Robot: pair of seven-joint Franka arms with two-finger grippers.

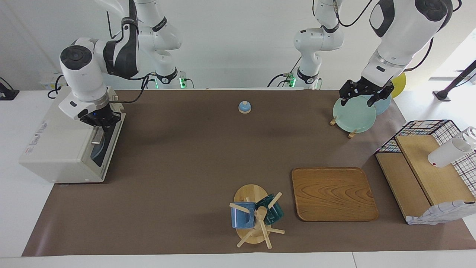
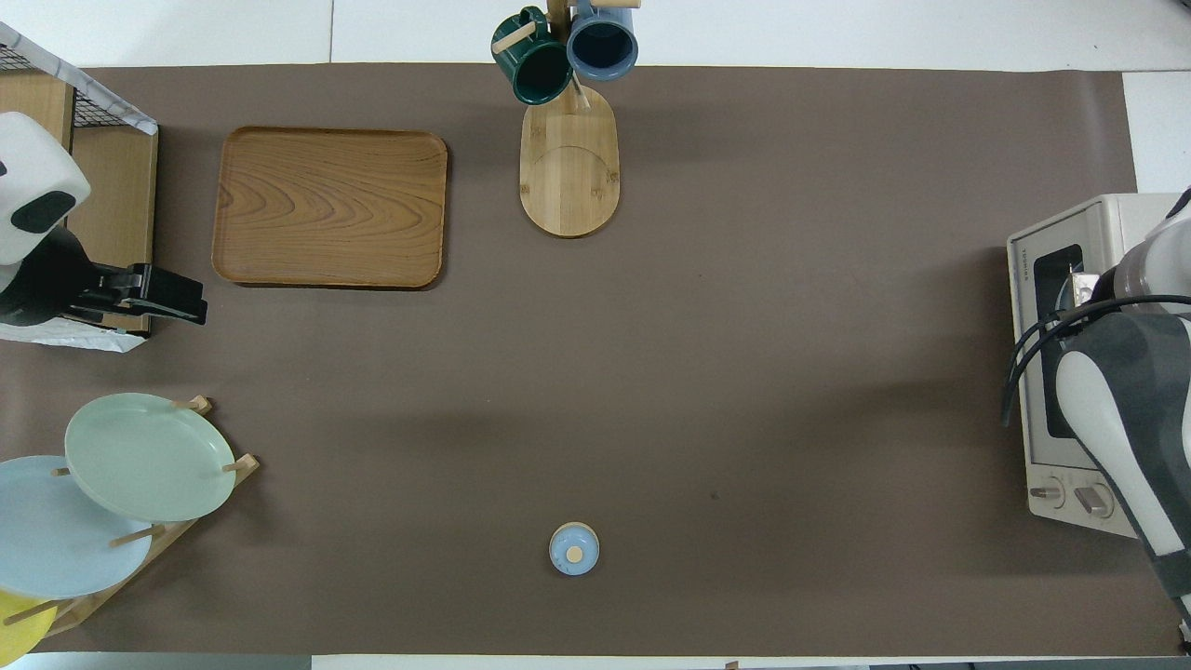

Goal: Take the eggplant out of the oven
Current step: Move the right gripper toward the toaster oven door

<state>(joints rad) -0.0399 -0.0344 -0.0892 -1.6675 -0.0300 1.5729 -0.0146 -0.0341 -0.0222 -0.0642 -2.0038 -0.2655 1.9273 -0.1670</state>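
Note:
The cream-white oven (image 1: 55, 149) (image 2: 1051, 228) stands at the right arm's end of the table. Its dark glass door (image 1: 108, 143) faces the middle of the table and looks closed. My right gripper (image 1: 99, 125) (image 2: 1082, 285) is at the top of the door, shut next to the silver bar handle (image 1: 96, 137). The eggplant is hidden from both views. My left gripper (image 1: 365, 97) (image 2: 172, 300) hangs open and holds nothing, up near the plate rack at the left arm's end of the table.
The rack holds a mint plate (image 1: 353, 115) (image 2: 149, 456) and a pale blue plate (image 2: 56, 540). A wooden tray (image 1: 333, 193), a mug tree with two mugs (image 1: 256, 217), a small blue knobbed lid (image 1: 244, 107) and a wire-and-wood shelf (image 1: 427, 167) are on the brown mat.

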